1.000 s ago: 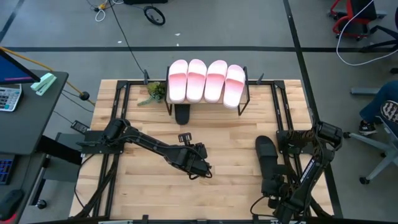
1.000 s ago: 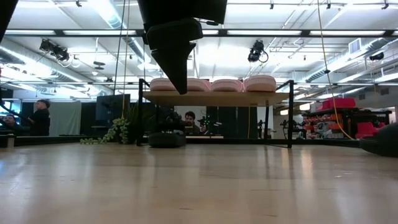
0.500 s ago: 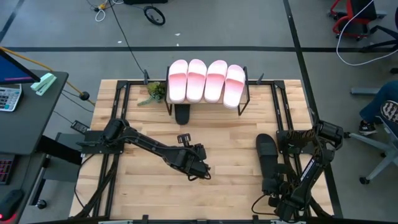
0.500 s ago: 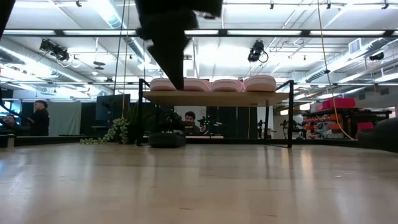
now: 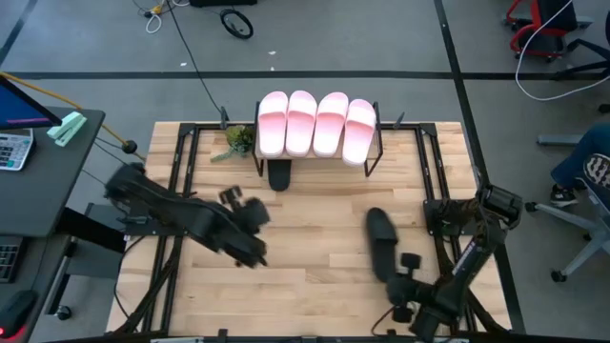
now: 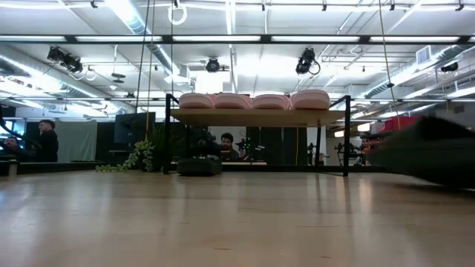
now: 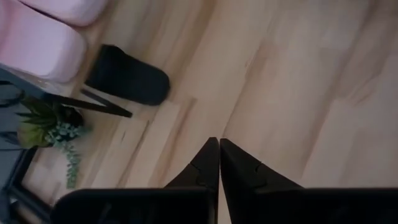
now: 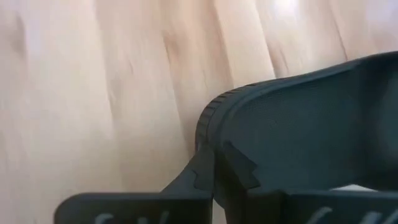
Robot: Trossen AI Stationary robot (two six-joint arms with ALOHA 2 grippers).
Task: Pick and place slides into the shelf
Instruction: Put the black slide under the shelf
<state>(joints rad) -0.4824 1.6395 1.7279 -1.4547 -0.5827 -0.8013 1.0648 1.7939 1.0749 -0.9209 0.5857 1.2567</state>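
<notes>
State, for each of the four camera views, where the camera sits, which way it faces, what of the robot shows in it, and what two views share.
High: above the table, facing down; both arms, shelf, black slide in right tool.
Low: at tabletop height, facing level toward the shelf; no arm is clearly visible.
Left wrist: on left arm, facing the tabletop; its closed left tool.
Right wrist: on right arm; its tool grips the black slide.
Shared: high and left wrist both show the second black slide under the shelf.

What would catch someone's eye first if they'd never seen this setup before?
Four pale pink slides lined up side by side on the shelf's top board, at the table's far edge. Next, the black slide held by the right gripper over the table's right half. Another black slide sits on the table under the shelf, and the left gripper is shut and empty.
</notes>
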